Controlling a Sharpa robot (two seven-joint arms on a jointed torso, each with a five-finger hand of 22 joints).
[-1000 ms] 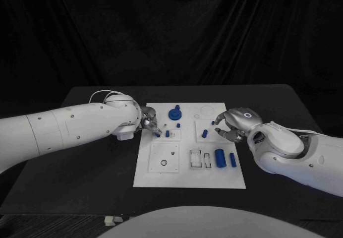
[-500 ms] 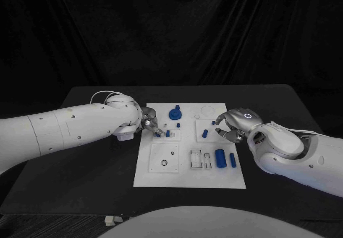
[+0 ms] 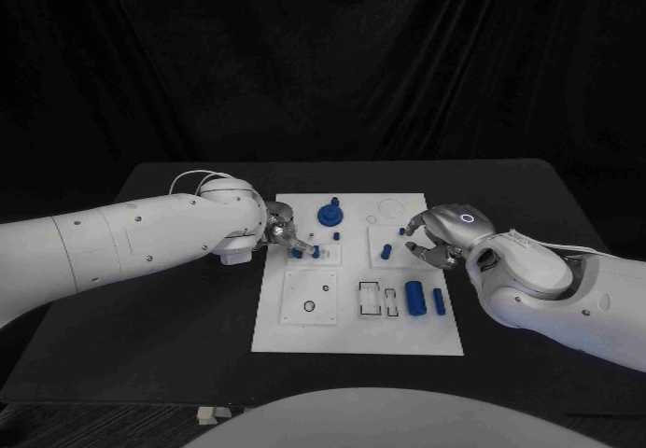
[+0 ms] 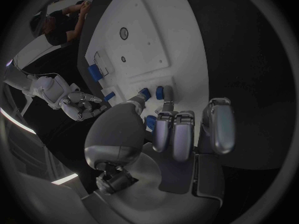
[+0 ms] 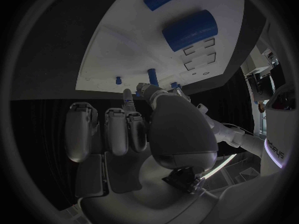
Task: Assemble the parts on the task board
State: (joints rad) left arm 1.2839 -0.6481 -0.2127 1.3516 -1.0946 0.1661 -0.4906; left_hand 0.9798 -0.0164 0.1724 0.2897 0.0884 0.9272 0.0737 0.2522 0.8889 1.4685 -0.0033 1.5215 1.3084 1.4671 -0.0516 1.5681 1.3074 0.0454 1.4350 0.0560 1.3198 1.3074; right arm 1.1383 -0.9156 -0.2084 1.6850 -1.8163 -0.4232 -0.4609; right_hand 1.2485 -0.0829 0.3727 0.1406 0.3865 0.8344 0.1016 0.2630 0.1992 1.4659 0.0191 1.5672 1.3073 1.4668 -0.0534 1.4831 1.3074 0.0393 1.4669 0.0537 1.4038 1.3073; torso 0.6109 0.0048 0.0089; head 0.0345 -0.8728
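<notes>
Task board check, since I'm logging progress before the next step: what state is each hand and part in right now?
Left hand: fingertips at a small blue peg; grip unclear.
Right hand: fingers curled over the board, holding nothing visible.
Blue knob: standing upright in the task board.
Large blue cylinder: lying flat.
Slim blue bar: lying flat beside it.

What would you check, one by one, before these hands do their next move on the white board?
1. Left hand at its blue pegs: ok, fingertips right beside them in the left wrist view.
2. Left hand actually holding a peg: cannot tell, its fingers hide the contact.
3. Right hand free: ok, its fingers are curled over the board's right edge with nothing seen in them.
4. Right-hand peg standing: ok, upright near the fingertips.
5. Big cylinder out of the way: ok, it lies nearer the robot, apart from both hands.
</notes>
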